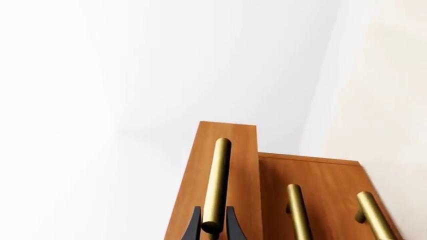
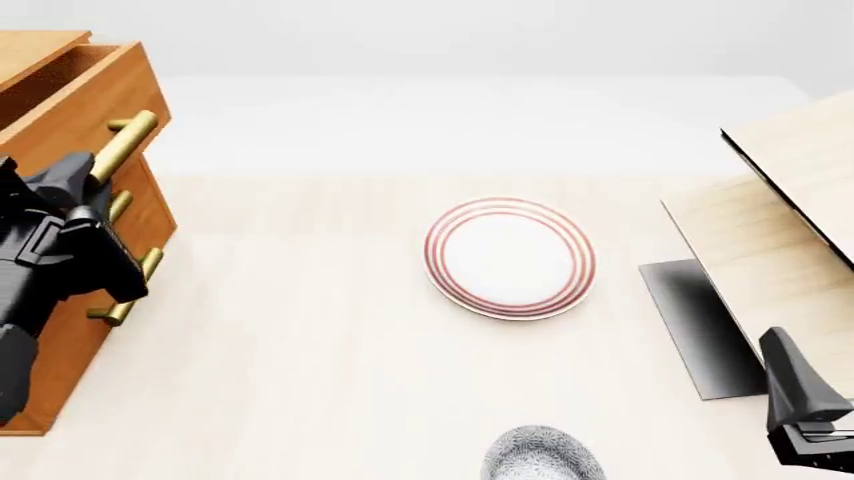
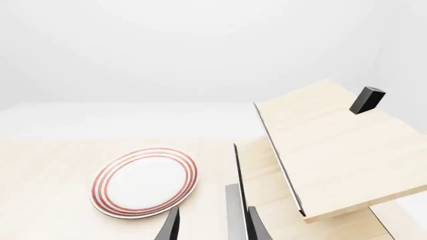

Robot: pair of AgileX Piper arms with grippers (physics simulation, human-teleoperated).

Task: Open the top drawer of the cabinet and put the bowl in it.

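Observation:
The orange-brown cabinet (image 2: 67, 330) stands at the table's left edge. Its top drawer (image 2: 100, 95) is pulled partly out, and its front (image 1: 240, 165) sits proud of the two lower drawers. My left gripper (image 2: 96, 170) is shut on the top drawer's brass handle (image 1: 217, 180), with a dark finger (image 1: 193, 225) on each side of the bar. The leaf-patterned bowl (image 2: 541, 456) sits at the table's near edge, half cut off by the frame. My right gripper (image 2: 805, 415) hangs open at the near right, well apart from the bowl, and in its own view (image 3: 213, 230) holds nothing.
A white red-ringed plate (image 2: 510, 257) lies mid-table. A pale light-wood structure (image 2: 787, 200) with a tilted board and a grey base plate (image 2: 694, 320) fills the right side, with a small black block (image 3: 367, 100) on it. The two lower drawer handles (image 1: 299, 212) show below the top one.

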